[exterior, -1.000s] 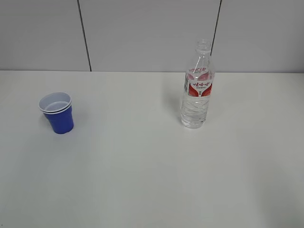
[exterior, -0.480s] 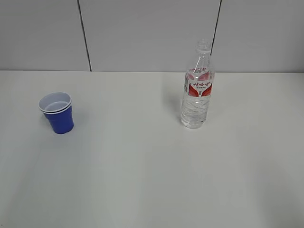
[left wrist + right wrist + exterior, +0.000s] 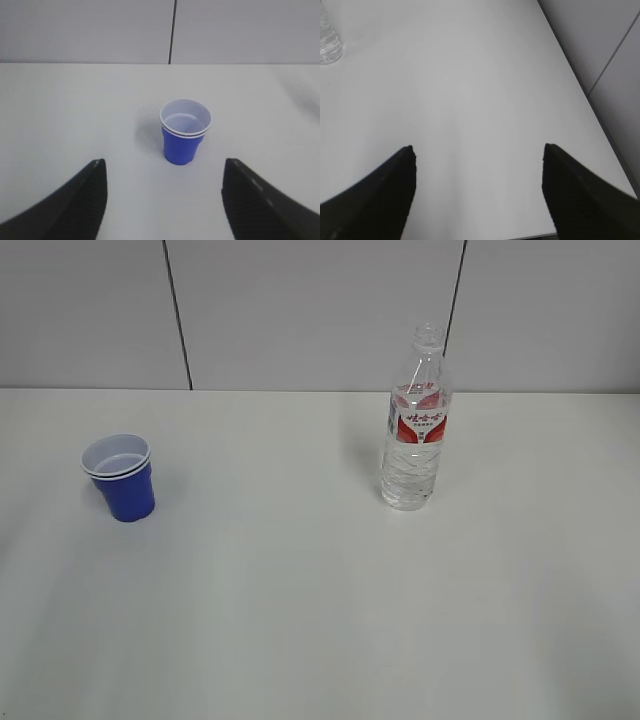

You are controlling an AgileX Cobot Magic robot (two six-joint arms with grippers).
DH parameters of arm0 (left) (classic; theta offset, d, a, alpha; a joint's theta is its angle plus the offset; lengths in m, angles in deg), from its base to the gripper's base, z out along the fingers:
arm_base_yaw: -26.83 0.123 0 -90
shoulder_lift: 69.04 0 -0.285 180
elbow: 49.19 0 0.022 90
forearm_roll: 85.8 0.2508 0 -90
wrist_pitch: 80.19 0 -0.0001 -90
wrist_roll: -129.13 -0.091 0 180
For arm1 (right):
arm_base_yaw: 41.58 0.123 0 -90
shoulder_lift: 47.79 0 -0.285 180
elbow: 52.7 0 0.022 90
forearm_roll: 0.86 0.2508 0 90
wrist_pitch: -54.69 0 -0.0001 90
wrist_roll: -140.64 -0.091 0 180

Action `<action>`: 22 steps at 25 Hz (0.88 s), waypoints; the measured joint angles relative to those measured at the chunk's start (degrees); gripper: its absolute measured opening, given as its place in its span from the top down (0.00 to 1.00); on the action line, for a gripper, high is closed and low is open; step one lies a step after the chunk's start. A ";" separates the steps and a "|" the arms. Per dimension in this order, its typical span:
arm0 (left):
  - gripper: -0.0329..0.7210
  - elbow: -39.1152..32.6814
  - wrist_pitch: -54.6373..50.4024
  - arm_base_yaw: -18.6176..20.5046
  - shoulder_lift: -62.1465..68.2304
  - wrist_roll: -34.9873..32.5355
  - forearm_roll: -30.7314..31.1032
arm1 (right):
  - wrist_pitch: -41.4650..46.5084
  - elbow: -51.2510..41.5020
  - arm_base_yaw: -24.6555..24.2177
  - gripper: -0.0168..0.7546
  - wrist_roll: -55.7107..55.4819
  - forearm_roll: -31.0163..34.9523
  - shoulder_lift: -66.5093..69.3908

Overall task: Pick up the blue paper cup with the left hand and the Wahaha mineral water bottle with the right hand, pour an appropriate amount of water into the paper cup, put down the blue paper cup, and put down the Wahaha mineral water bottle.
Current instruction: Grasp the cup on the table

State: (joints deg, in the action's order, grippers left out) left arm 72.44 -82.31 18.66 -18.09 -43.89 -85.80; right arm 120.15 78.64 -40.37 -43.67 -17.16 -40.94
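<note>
The blue paper cup [image 3: 121,478] stands upright on the left of the white table, with a doubled white rim. It also shows in the left wrist view [image 3: 184,131], ahead of my left gripper [image 3: 163,172], which is open, empty and well short of it. The Wahaha mineral water bottle [image 3: 415,425] stands upright right of centre, with a red-and-white label and clear water inside. Only its base shows in the right wrist view [image 3: 328,39], at the top left. My right gripper [image 3: 479,155] is open and empty, far from the bottle. Neither arm shows in the exterior view.
The white table [image 3: 300,590] runs back to a grey panelled wall [image 3: 310,310]. In the right wrist view the table's right edge [image 3: 580,95] runs diagonally beside a grey wall.
</note>
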 joint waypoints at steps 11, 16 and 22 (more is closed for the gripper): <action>0.21 -2.56 18.28 -5.18 19.05 -0.10 1.61 | 0.00 0.00 0.00 0.22 0.00 0.00 0.00; 0.17 -2.56 28.45 -5.39 29.90 -0.10 2.47 | 0.00 0.00 0.00 0.22 0.00 0.00 0.00; 0.17 -2.45 42.24 -5.39 42.69 -0.10 3.45 | 0.00 0.00 0.00 0.22 0.00 0.00 0.00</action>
State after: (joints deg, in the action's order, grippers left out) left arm 69.99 -40.08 13.27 24.60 -43.99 -82.36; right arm 120.15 78.64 -40.37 -43.67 -17.16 -40.94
